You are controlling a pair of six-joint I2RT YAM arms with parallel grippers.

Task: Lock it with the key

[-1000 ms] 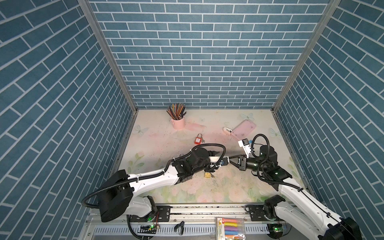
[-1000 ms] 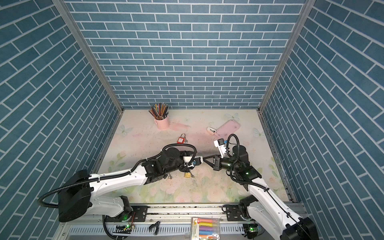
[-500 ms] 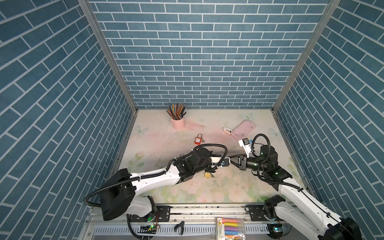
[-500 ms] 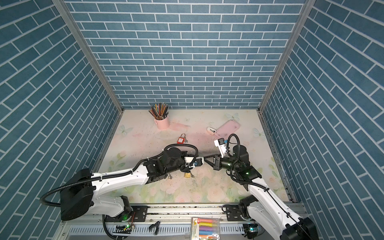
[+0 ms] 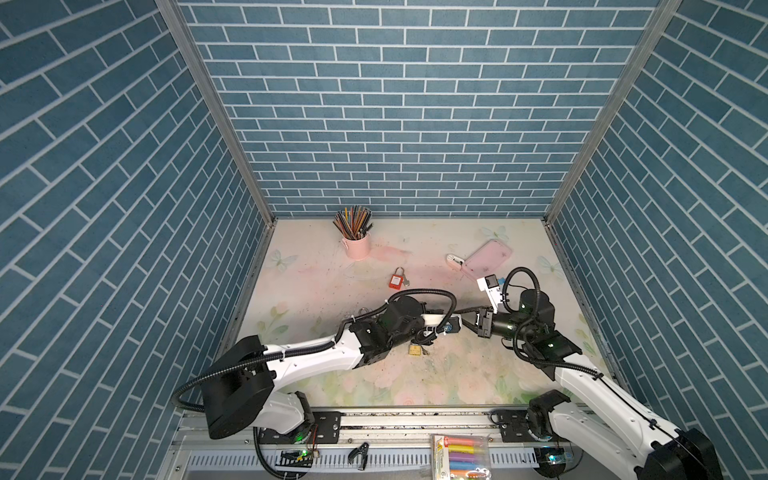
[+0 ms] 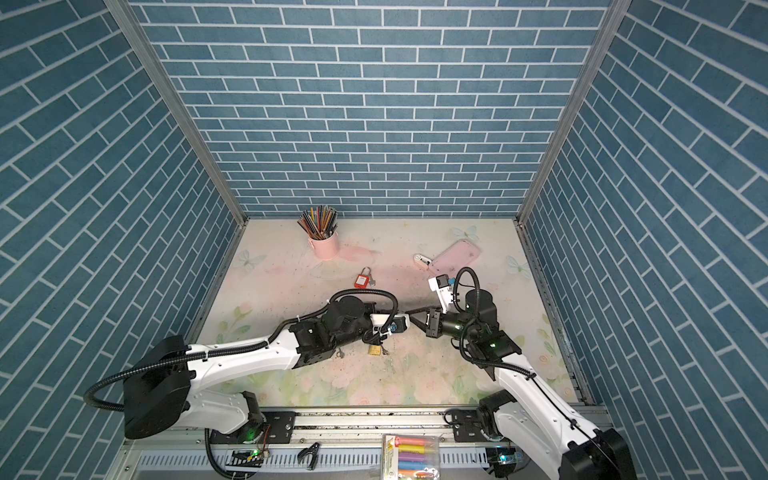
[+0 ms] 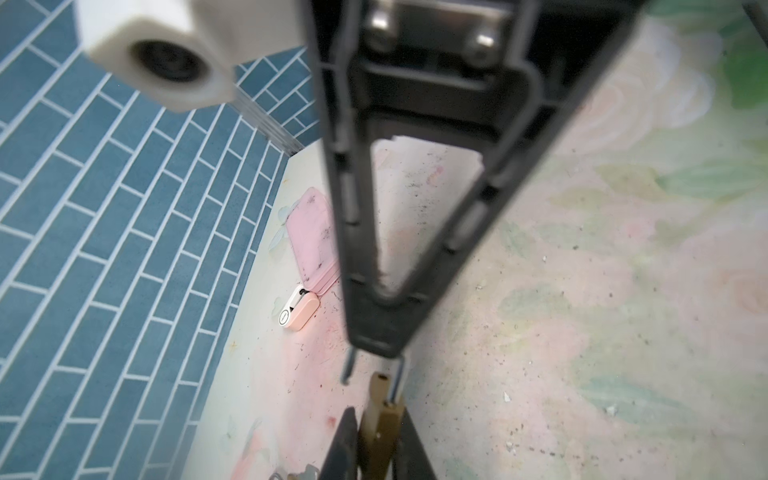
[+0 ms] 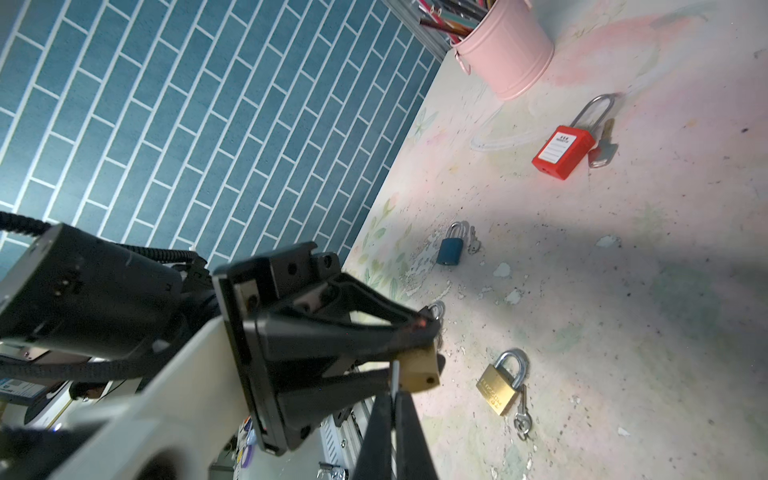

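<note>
**Left jaws closed on the lock body**

Top views: show the left gripper [image 5: 456, 322] tip to tip with the right gripper [image 5: 464, 316] above the middle of the table [image 5: 478, 374], much as they were a second ago. Hide the held lock between the tips, too small to make out. Leave a larger brass padlock [image 5: 414, 350] on the table near the meeting point, untouched.

Left wrist view: looks along the left fingers [image 7: 345, 444], clamped on the body of a small brass padlock [image 7: 380, 419], spread open a second ago. Catches the right gripper opposite, pinched tight on the bend of the silver shackle [image 7: 400, 372], one leg seated in the body and the other hanging free, so unlocked by the look of it.

Right wrist view: confirms both grips, with the lock held clear of the table between the arms and its empty shackle hole facing out. Finds no key in this lock; finds keys [image 8: 521, 417] only beside the padlocks on the table, a blue padlock [image 8: 450, 250] among them.

Braces the body, probably for pressing the shackle home; still calls for freeing one gripper before fetching and turning a key
</note>
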